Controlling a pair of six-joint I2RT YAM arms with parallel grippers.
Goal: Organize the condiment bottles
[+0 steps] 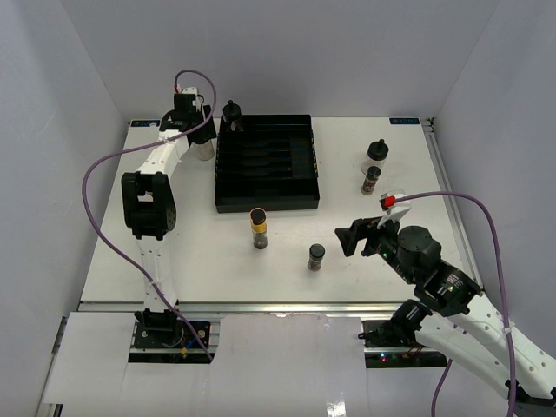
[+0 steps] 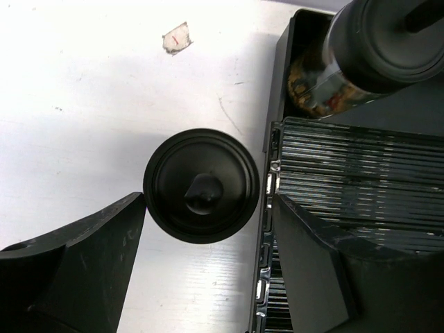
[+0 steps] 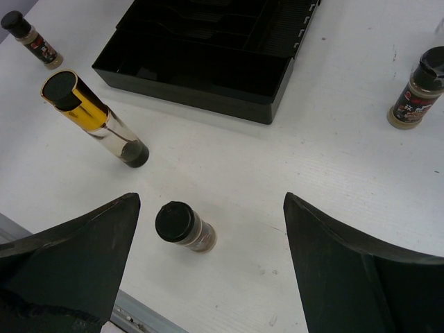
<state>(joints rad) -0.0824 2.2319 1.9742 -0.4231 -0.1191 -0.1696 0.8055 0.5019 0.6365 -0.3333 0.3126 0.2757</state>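
Observation:
My left gripper is open at the table's far left, straddling a squat bottle's black knobbed cap; the left fingertip is at the cap's edge and the right finger is over the tray's rim. That bottle stands just left of the black tray. Another knobbed bottle stands in the tray's back-left corner. My right gripper hangs open above a slim spice jar, which stands nearer its left finger. A yellow-banded bottle stands beyond.
A squat bottle and a spice jar stand right of the tray. One more small jar shows past the tray's front-left corner. Grey walls close the table's sides and back. A metal rail runs along the near edge.

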